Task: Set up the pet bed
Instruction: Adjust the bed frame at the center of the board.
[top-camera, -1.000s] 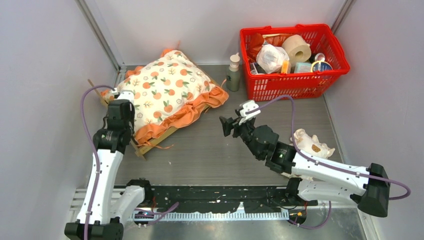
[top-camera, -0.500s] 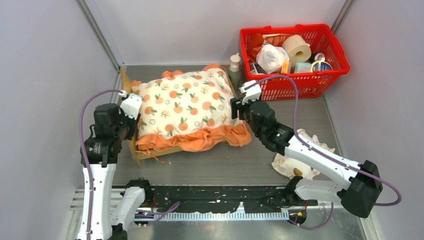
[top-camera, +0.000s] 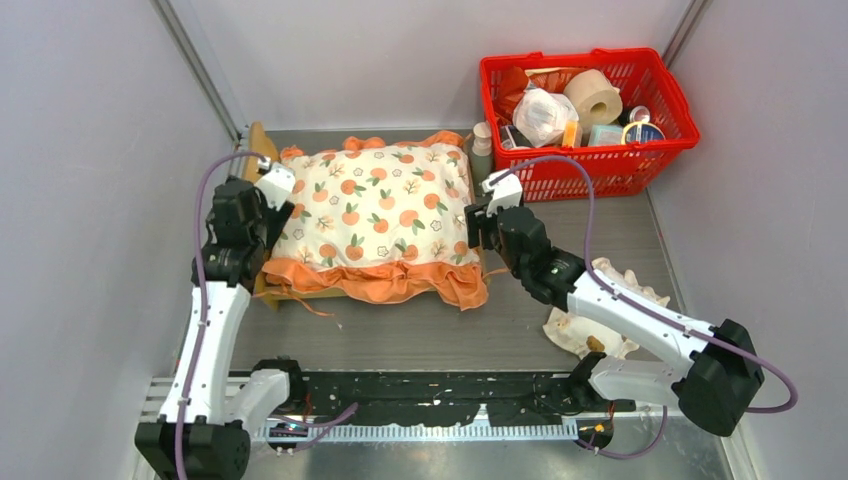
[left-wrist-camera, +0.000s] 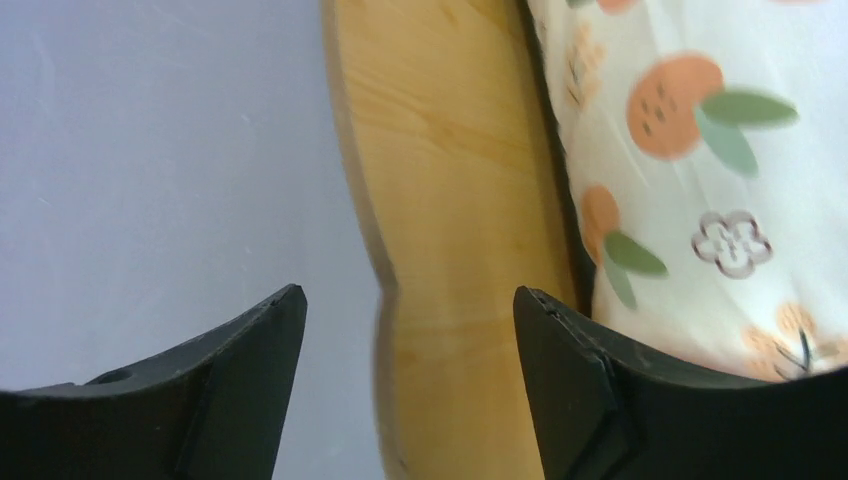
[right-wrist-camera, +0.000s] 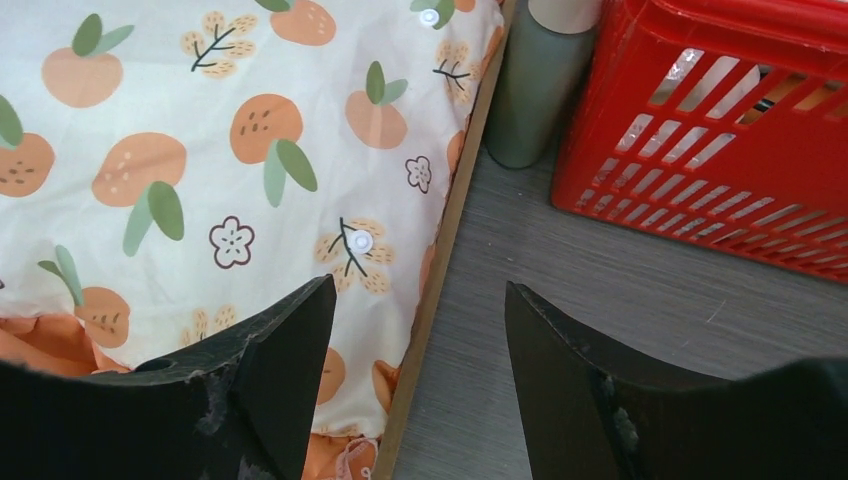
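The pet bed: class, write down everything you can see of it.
The pet bed is a light-wood frame lying flat on the grey table, near the left wall. Its curvy-edged headboard stands upright at the left end, by the open left claw. An orange-print cushion covers nearly all of it, so only thin side rails show.

Grey table (top-camera: 420, 330), wood-grain top. Directly on it: pet bed (top-camera: 258, 137) back left; red basket (top-camera: 590, 170) back right; bottle (top-camera: 482, 140) btwn those two, upright; small frilled pillow (top-camera: 570, 330) front right.
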